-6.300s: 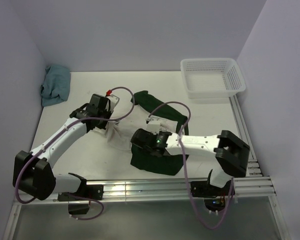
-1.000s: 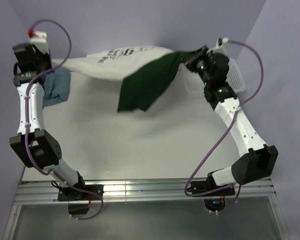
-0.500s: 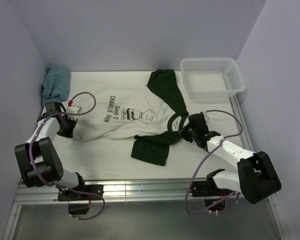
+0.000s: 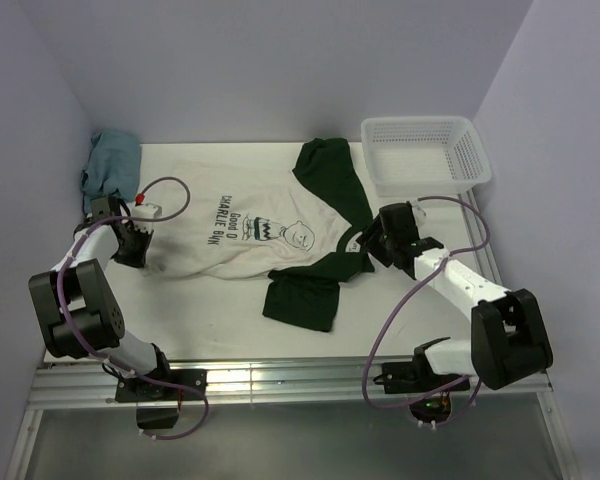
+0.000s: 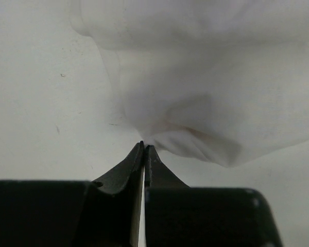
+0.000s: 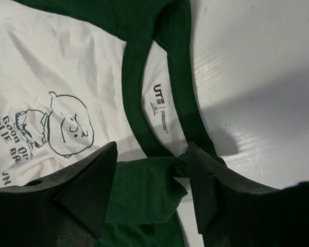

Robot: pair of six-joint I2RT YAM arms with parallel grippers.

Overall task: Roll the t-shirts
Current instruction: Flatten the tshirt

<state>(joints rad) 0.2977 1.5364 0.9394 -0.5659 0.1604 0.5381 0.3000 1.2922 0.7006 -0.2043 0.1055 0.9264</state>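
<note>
Across the table (image 4: 410,310) sprawls the soft, rumpled cream t-shirt (image 4: 242,255), left gripper (image 5: 144,147) pinched closed, right gripper (image 6: 152,149) splayed.

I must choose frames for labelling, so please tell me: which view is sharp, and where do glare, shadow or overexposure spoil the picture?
Left wrist: the t-shirt is washed out and soft, folds barely visible. Right wrist: sharp, neck label readable, a shadow on the table. Top external: even light, slight glare on the front rail.
</note>
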